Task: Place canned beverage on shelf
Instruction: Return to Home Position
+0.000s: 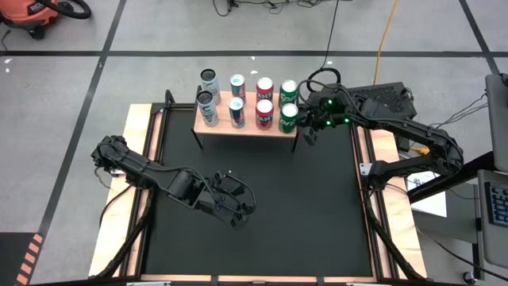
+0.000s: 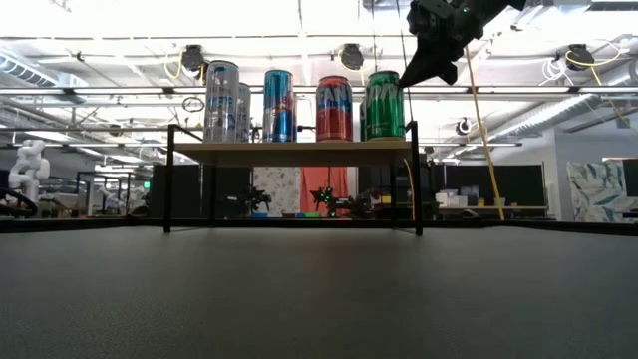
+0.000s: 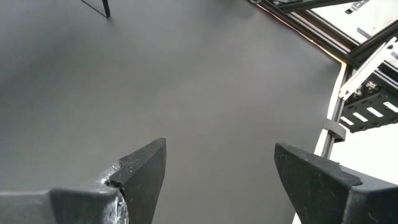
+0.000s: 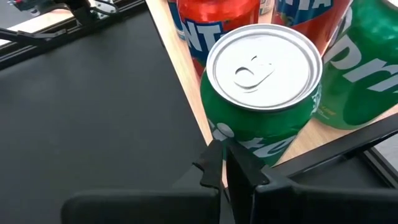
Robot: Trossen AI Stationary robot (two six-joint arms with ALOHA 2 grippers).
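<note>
Eight cans stood upright on the shelf (image 1: 248, 130), in the upper middle of the high view. They made two rows of four, and from the frame's left to right the pairs were silver cans (image 1: 208, 108), blue cans (image 1: 236, 112), red cans (image 1: 264, 114) and green cans (image 1: 289, 117). In the low view the front row filled the board side by side, across the middle of the frame and raised above the black mat (image 2: 319, 299) on thin dark legs.

The right gripper (image 1: 310, 131) sat just off the shelf's right end, close beside the front green can (image 4: 261, 93). In the low view it hung at the upper right of the frame, its fingertips reaching down to the front green can's upper edge. Its wrist view showed its fingers (image 4: 239, 168) pressed together with nothing between them, and the can's silver lid filled the centre of that picture.

The left gripper (image 1: 238, 213) was at the lower left of centre in the high view, over the bare mat and well apart from the shelf. Its fingers (image 3: 146, 171) were spread wide, holding nothing.
</note>
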